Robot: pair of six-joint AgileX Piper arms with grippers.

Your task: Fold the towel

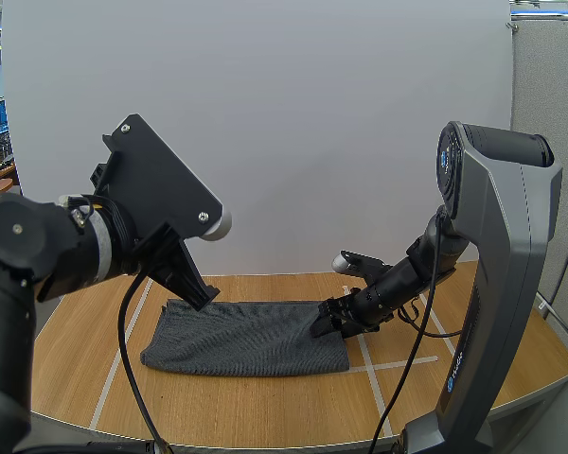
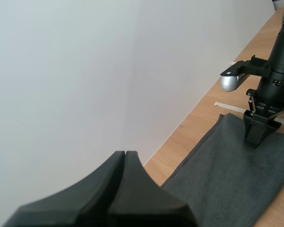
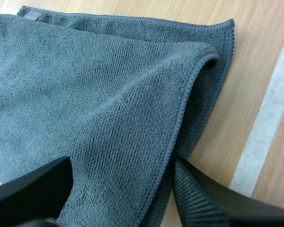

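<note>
Closest in, my left gripper [image 1: 204,295] hangs raised above the round light-wood table [image 1: 265,407]. Its two black fingers lie pressed together as one wedge with nothing between them. Its tip points down toward the far-left corner of the dark grey terry towel [image 1: 246,339]. I judge it is parked there to keep clear, not to work.

The towel lies flat as a long strip across the middle of the table, beside the white tape lines [image 1: 369,364]. The right wrist view shows two layers at its right end, so it looks already doubled once.

Farther along, my right gripper [image 1: 324,326] reaches low onto that right end. Its fingers stand apart, one on each side of a raised ridge of the hemmed edge, which bulges up between the ribbed faces. They look not yet closed on the cloth. The low, slanted approach probably serves to get a finger under the edge, so the end can be lifted and carried leftward over the rest for the next fold
</note>
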